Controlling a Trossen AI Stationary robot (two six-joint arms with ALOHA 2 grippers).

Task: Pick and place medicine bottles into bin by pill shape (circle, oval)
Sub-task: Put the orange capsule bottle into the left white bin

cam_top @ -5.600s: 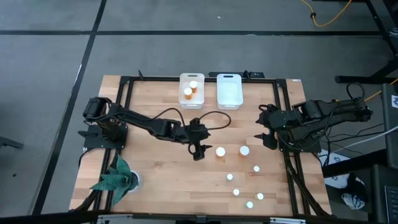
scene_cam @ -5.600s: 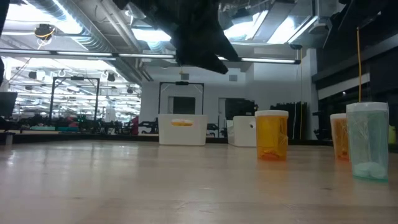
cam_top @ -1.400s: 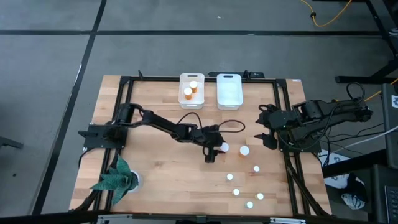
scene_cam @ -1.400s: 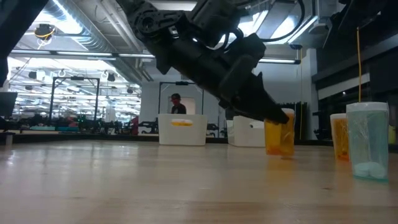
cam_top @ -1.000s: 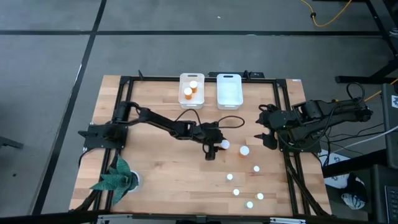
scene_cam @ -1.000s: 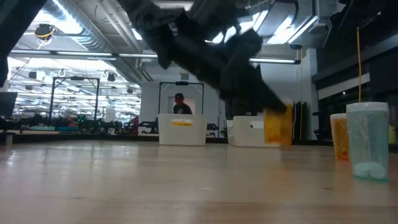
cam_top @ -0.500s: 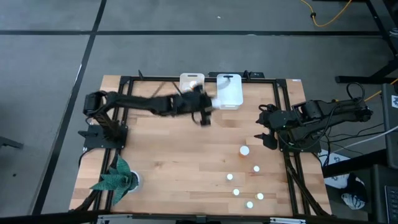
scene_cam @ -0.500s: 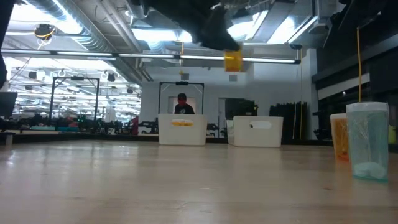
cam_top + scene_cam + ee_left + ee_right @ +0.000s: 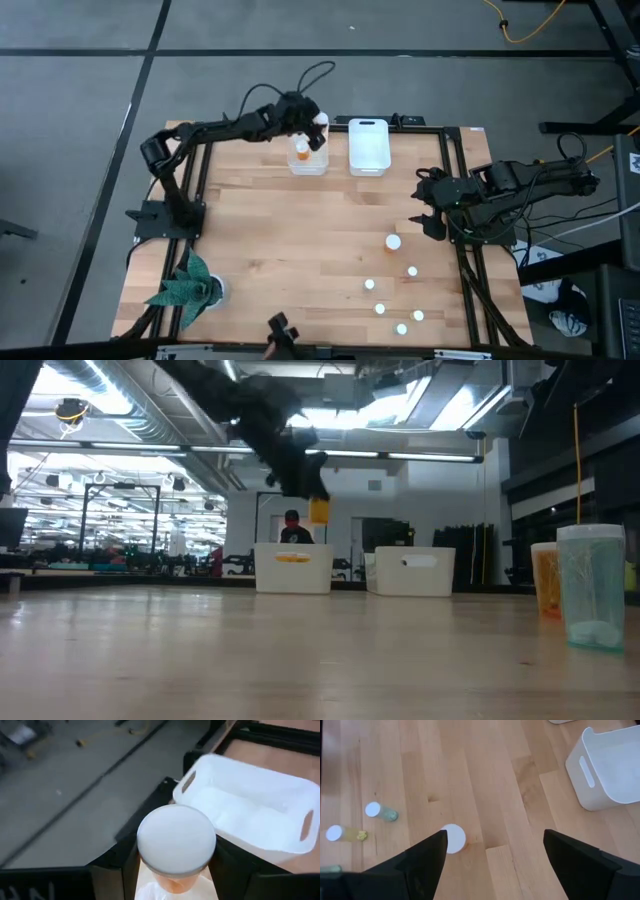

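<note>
Jaws of the left gripper (image 9: 175, 870) pinch an orange medicine bottle (image 9: 176, 851) above the left bin (image 9: 307, 158), likely to drop it with its match. Beside it sits the right bin (image 9: 368, 145). The right gripper (image 9: 492, 855) waits, spread wide, over the desk (image 9: 280, 240).

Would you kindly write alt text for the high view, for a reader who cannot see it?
The left claw holds an orange medicine bottle above the left white bin, which contains an orange bottle. One more orange bottle stands on the wooden table near the idle right claw.
</note>
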